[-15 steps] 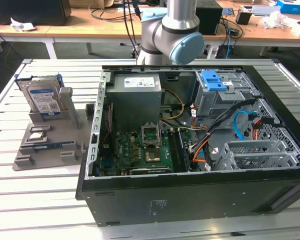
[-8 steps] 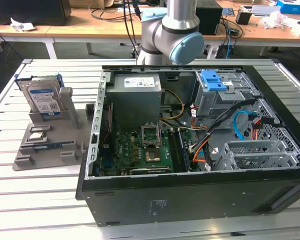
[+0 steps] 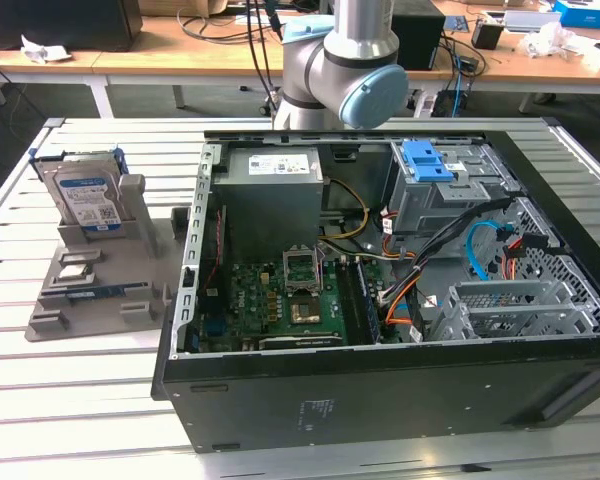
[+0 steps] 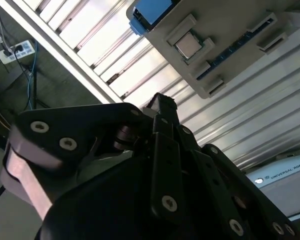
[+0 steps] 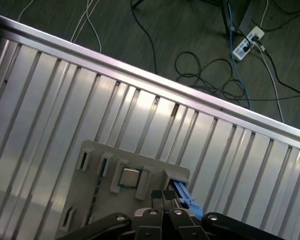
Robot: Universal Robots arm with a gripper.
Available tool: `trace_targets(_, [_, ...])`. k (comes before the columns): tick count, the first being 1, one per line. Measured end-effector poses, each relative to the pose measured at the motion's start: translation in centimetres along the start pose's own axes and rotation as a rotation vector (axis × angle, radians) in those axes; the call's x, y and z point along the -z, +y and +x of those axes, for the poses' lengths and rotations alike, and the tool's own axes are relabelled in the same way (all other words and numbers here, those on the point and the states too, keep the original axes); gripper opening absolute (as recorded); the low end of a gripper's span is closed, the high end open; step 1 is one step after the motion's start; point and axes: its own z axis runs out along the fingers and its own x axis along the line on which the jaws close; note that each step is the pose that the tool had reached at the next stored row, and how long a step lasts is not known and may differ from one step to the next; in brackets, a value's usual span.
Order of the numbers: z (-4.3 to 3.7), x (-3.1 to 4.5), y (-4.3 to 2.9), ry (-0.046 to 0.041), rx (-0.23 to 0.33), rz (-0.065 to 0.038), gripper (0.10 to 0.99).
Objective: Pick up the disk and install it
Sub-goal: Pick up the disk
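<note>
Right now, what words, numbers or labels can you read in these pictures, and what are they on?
Label on the disk: barcodes and print, too small to read.
Sticker on the grey box in the computer case: too small to read.
Print on the robot arm, second wrist view: a maker's name, not quoted.

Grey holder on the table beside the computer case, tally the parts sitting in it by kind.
In the grey holder:
hard drive: 1
processor chip: 1
memory stick: 1
Total: 3
</note>
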Motion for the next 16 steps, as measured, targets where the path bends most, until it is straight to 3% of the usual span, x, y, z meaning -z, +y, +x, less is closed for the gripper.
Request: trace_targets(16, [0.0,-0.01,0.0,-0.0055,-0.227,0.004,0.106])
